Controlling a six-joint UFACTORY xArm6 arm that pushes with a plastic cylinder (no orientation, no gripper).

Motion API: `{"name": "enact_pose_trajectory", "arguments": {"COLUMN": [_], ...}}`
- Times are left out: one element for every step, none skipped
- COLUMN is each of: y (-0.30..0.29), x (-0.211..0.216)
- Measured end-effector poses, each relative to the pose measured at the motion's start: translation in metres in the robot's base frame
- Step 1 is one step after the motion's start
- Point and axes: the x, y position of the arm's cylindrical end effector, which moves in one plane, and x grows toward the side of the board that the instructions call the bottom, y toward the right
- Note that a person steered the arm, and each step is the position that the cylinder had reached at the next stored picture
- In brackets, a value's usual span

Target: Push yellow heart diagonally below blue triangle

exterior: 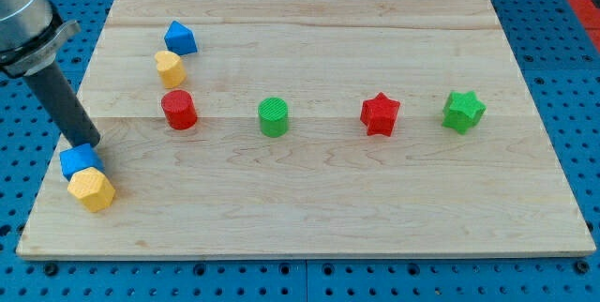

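Note:
The yellow heart [171, 68] lies near the board's upper left, touching the lower left side of the blue triangle [180, 37]. My tip [88, 143] is at the board's left edge, well below and left of the heart. It touches the top of a blue cube [80, 160]. A yellow hexagon [92, 189] sits right below that cube, touching it.
A red cylinder [178, 110] stands just below the yellow heart. A green cylinder [274, 116], a red star [380, 113] and a green star [463, 111] stand in a row across the middle. The wooden board [328, 208] lies on a blue perforated table.

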Motion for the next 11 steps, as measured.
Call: {"name": "enact_pose_trajectory", "arguments": {"y": [-0.001,0.021,0.049,0.052,0.052,0.086,0.081,0.076,0.076,0.111,0.136], "x": [-0.045,-0.093,-0.129,-0.133,-0.133,-0.128,-0.107,-0.097,-0.099,-0.108,-0.107]}}
